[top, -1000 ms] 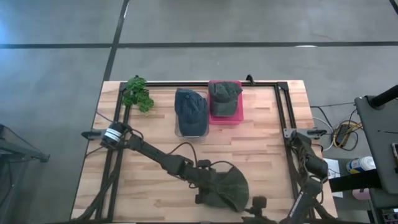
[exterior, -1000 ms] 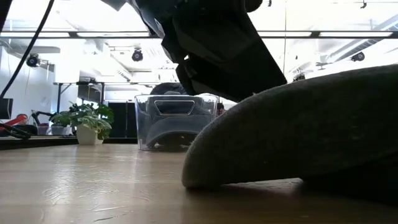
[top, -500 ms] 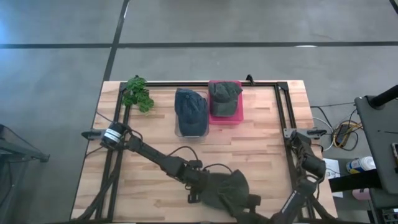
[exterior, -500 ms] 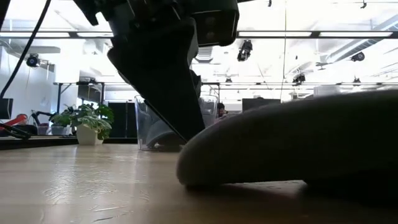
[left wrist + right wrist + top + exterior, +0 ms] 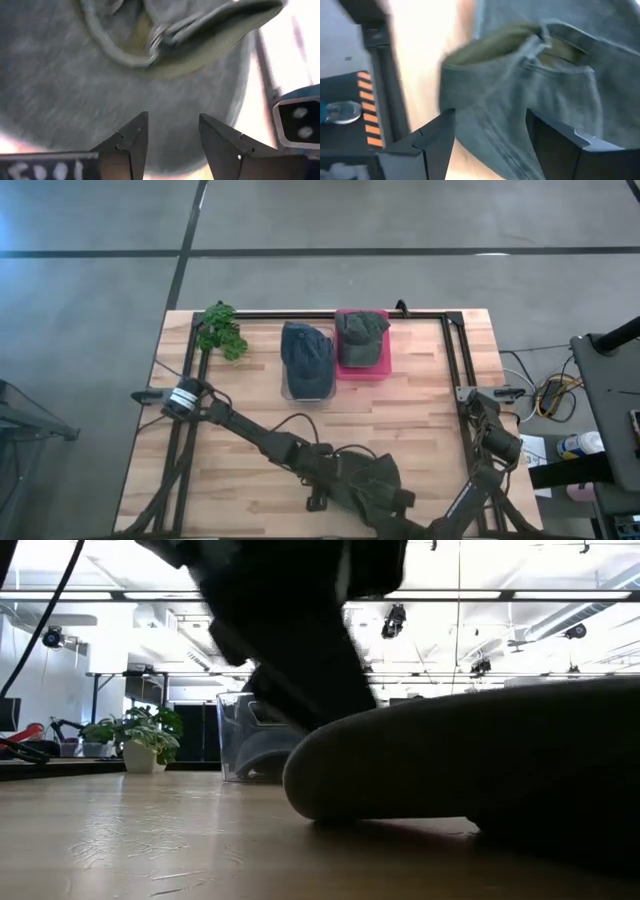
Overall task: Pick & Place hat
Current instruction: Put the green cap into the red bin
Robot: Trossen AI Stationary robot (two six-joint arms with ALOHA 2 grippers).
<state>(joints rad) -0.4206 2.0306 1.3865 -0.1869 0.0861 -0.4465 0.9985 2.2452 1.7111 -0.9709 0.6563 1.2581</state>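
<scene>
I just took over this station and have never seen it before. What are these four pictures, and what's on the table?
Two dark robot arms work at a wooden table. One picture looks straight down, one looks level across the tabletop, and two come from cameras on the wrists. A green hat lies at the near edge; the left hand and right hand, both with open fingers, are right at it, and nothing is held. At the far side a clear bin holds a blue hat, a pink bin holds a grey-green hat, and a small plant stands beside them.
</scene>
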